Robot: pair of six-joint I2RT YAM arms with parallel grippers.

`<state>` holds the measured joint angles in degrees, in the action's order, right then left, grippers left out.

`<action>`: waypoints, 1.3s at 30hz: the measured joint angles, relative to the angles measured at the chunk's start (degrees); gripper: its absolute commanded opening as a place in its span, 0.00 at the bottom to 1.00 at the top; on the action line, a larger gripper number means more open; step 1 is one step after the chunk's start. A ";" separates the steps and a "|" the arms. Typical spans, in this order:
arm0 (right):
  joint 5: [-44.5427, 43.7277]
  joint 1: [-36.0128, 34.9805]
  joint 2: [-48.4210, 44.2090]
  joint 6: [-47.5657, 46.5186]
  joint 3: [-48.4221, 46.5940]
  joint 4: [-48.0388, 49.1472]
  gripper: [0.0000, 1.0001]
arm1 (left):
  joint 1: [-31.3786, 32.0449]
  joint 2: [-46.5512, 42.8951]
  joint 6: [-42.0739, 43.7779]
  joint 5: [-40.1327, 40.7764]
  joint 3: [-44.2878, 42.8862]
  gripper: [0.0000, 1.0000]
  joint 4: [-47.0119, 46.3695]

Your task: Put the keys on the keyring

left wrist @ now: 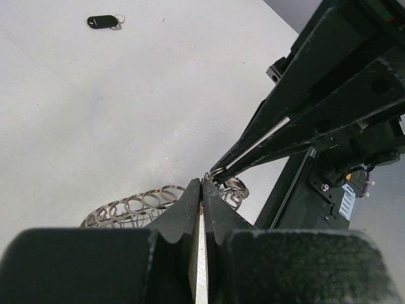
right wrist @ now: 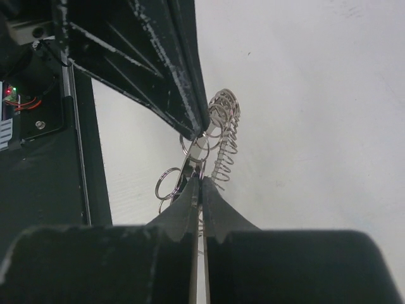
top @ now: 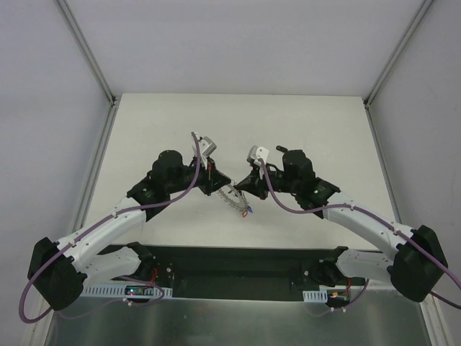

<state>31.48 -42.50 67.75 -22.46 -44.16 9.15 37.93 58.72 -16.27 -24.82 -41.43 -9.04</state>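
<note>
1. the left hand (left wrist: 201,190) has its two black fingers pressed together, pinching the rim of the wide flat grey metal keyring (left wrist: 136,208). the ring's wiry silver loops fan out just to the left of its fingertips.
2. the right hand (right wrist: 201,185) is also closed. its fingers are tight on a thin strip of the ring's edge, with a small silver loop straight ahead of its tips.
3. the two hands meet tip to tip. in the left wrist view the right hand's fingers come in from the upper right and end just above the left hand's tips.
4. the keyring sits between the two hands over the white worktop (left wrist: 126,114). whether its lower edge touches the surface cannot be told.
5. in the top view, small red and blue tags (top: 247,210) sit at the side of the ring nearer the arm bases, just below the right hand.
6. a small black oblong key (left wrist: 103,22), with a tiny silver ring at one end, lies flat on the worktop. it is well ahead of the left hand and off to its left, well apart from the keyring.
</note>
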 measured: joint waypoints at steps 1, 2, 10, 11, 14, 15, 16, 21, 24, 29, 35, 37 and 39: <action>0.13 0.00 -0.63 -0.61 0.00 -0.35 0.01 | -0.17 -0.33 -0.07 0.33 0.00 0.00 0.02; 0.37 0.00 -1.20 -1.31 -0.02 -0.57 0.01 | -0.17 -0.63 -0.24 0.61 0.00 0.00 0.02; 2.16 -0.02 -2.03 -6.47 -1.73 -4.92 0.01 | -0.13 -1.01 -2.27 0.83 0.13 0.00 -0.28; 2.29 -0.02 -2.03 -7.08 -2.12 -5.62 0.01 | -0.13 -1.01 -2.56 0.81 0.13 0.00 -0.42; 2.45 -0.02 -2.03 -8.57 -3.08 -7.08 0.01 | -0.13 -0.92 -3.76 0.81 0.15 0.00 -1.07; 2.45 -0.02 -2.03 -8.81 -3.28 -7.39 0.01 | -0.13 -0.81 -4.09 0.83 0.13 0.00 -1.33; 2.45 -0.02 -2.03 -9.16 -3.50 -7.80 0.01 | -0.15 -0.63 -4.44 0.83 0.13 0.00 -1.53; 2.16 0.00 -2.19 -9.79 -3.78 -8.81 0.01 | -0.15 0.37 -6.29 1.01 0.15 0.00 -2.29; 1.49 0.00 -2.95 -9.73 -3.78 -8.90 0.01 | -0.15 0.55 -7.17 1.42 0.20 0.00 -2.43; 0.22 0.00 -5.79 -9.31 -3.69 -8.52 0.01 | -0.15 1.01 -8.11 2.23 0.22 0.00 -3.10; -0.66 0.24 -7.06 -8.85 -3.10 -7.65 0.01 | -0.15 1.31 -8.83 2.91 0.22 0.00 -3.06; -0.66 0.39 -7.06 -8.46 -2.67 -7.80 0.01 | -0.35 1.31 -8.83 3.80 0.22 0.00 -3.04; -0.68 0.42 -7.04 -8.13 -1.90 -7.98 0.01 | -0.63 1.31 -8.83 4.48 0.22 0.00 -3.04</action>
<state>30.81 -42.09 60.71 -30.59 -46.06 1.17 37.30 60.03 -25.10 -20.34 -41.21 -12.08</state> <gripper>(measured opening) 0.014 0.002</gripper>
